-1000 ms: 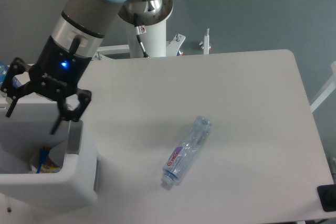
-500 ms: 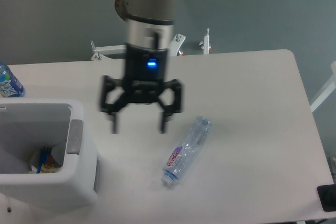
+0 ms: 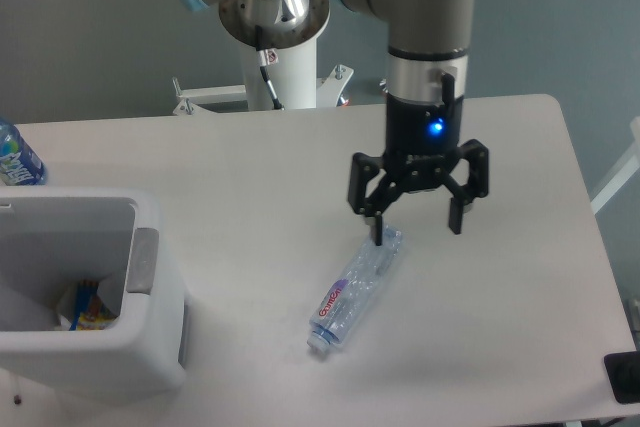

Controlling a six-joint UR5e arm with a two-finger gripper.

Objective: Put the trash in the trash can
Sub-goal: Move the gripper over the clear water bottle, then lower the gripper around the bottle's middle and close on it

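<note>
1. We find the end effector (image 3: 418,229) spread wide and holding nothing, hanging over the surface (image 3: 500,297) with one fingertip just above the base end of the bottle (image 3: 353,287) and the other out past it to the right
2. The bottle lies on its side on the surface, slanted, cap end toward the near edge, red-and-white label close to the cap; it is well apart from the trash can (image 3: 95,332) at the left
3. We judge the bottle light, thin-walled and apparently empty, so it will dent under pressure and may roll or slip on its smooth round body; a hold across the mid-body, fingers set square to its long axis, looks safest
4. The trash can already contains some coloured packaging; we cannot make out the plastic wrap wad anywhere
5. A second bottle with a blue label (image 3: 14,157) stands at the far left edge
6. Against half a second earlier, the end effector has travelled rightward from mid-surface to the bottle's far end; a second ago it was over the trash can. The bottle has not moved
</note>
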